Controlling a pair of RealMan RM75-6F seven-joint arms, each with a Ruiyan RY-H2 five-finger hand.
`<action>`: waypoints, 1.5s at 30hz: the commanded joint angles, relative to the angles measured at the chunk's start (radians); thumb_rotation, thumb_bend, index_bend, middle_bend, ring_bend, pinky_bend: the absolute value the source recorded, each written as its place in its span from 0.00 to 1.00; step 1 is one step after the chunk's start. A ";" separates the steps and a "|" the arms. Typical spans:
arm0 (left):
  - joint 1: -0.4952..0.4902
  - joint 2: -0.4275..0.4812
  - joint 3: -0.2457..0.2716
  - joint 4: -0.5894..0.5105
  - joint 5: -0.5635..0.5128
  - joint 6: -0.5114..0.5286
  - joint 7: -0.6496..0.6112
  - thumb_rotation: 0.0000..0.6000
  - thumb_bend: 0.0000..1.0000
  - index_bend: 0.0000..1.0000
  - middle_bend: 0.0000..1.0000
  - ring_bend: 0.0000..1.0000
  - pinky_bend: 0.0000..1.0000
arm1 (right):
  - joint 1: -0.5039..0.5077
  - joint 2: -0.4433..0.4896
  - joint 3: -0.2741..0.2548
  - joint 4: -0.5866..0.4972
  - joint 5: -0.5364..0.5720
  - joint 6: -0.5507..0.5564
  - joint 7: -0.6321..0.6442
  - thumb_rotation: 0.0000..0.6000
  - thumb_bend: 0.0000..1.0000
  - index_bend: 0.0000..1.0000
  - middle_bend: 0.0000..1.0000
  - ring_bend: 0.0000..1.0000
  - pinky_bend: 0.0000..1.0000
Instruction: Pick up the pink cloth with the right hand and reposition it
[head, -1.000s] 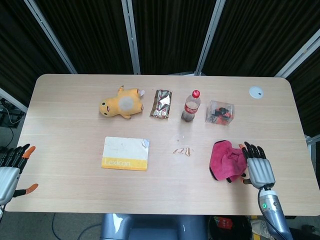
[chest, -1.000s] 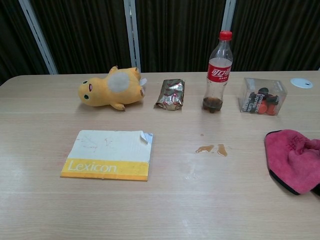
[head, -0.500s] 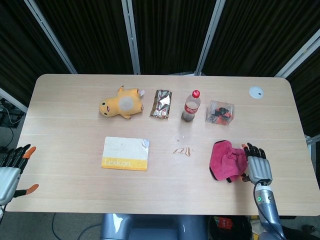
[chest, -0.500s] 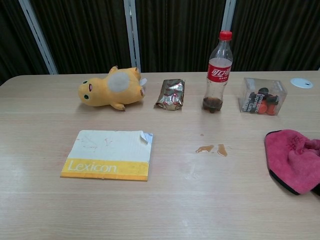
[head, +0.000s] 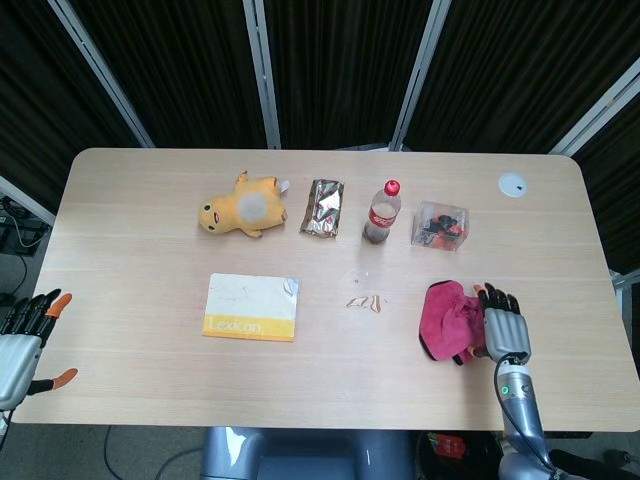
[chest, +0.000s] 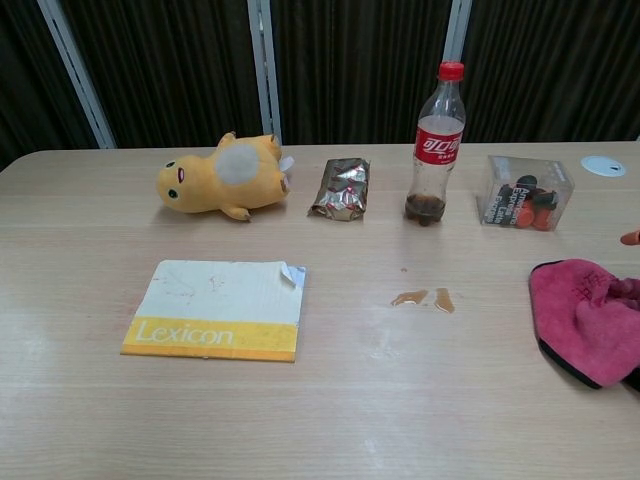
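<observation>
The pink cloth (head: 445, 318) lies crumpled on the table near the front right; the chest view has it at the right edge (chest: 585, 315). My right hand (head: 503, 325) lies over the cloth's right side, fingers stretched out forward and touching the fabric, with no fold pinched that I can see. In the chest view only an orange fingertip (chest: 630, 238) of that hand pokes in at the right edge. My left hand (head: 22, 340) hovers off the table's left front corner, fingers spread and holding nothing.
Along the back stand a yellow plush (head: 243, 208), a foil packet (head: 323, 207), a cola bottle (head: 380, 212) and a clear box (head: 441, 225). A Lexicon booklet (head: 251, 307) lies centre-left. A small spill (head: 364, 302) sits left of the cloth. A white disc (head: 512, 184) lies at the far right.
My right hand has slid left and slightly forward, further onto the cloth's right side, and the cloth has not visibly changed. The left hand has stayed put.
</observation>
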 joint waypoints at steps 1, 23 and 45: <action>0.000 0.000 0.000 -0.001 -0.001 -0.001 -0.001 1.00 0.03 0.06 0.00 0.00 0.00 | 0.022 -0.023 0.016 0.037 0.048 -0.030 -0.017 1.00 0.18 0.09 0.00 0.00 0.04; -0.003 0.004 0.000 -0.007 -0.010 -0.011 -0.006 1.00 0.03 0.07 0.00 0.00 0.00 | 0.096 -0.078 0.050 0.119 0.180 -0.082 -0.065 1.00 0.39 0.22 0.01 0.00 0.06; -0.004 0.006 -0.001 -0.012 -0.018 -0.018 -0.015 1.00 0.03 0.08 0.00 0.00 0.00 | 0.065 -0.093 0.027 0.137 0.002 -0.018 0.114 1.00 0.62 0.73 0.59 0.51 0.75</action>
